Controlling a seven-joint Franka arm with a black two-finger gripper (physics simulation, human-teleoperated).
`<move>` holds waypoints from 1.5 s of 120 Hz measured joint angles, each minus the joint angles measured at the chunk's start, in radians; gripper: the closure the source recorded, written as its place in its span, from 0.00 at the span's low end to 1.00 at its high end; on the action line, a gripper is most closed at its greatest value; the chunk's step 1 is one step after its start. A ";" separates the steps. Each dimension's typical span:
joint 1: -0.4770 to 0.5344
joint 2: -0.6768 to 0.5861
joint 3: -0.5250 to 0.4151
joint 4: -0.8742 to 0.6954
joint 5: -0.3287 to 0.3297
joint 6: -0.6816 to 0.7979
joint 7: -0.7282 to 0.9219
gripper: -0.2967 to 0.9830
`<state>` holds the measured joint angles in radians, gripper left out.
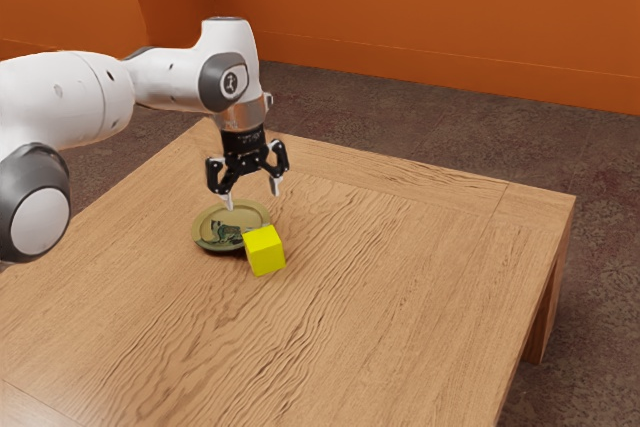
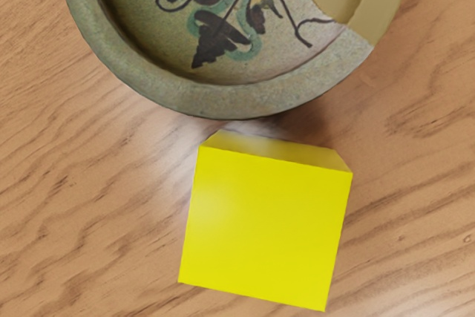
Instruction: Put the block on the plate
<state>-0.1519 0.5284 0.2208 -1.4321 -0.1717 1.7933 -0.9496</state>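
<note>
My gripper point(image 1: 254, 199) hangs above the table over the plate's edge, its two fingers spread apart with nothing between them. A yellow block point(image 1: 265, 251) rests on the table beside the plate point(image 1: 204, 241), on the side toward the exterior view's right. In the wrist view the block point(image 2: 263, 224) lies under my hand, close to the rim of the round plate point(image 2: 223, 102). That plate is olive-green with a dark and teal painted pattern.
The wooden table point(image 1: 400, 297) reaches well past the block toward the exterior view's right, where its edge and a leg point(image 1: 547, 317) stand over a dark floor. An orange wall point(image 1: 420, 17) rises behind.
</note>
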 joint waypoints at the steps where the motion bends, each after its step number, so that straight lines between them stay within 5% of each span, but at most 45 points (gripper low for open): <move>1: 0.000 0.003 0.000 0.001 0.000 0.001 -0.002 0.23; 180: -0.011 0.084 -0.003 -0.142 -0.071 0.238 -0.011 0.23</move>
<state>-0.1626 0.6120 0.2179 -1.5742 -0.2424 2.0314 -0.9602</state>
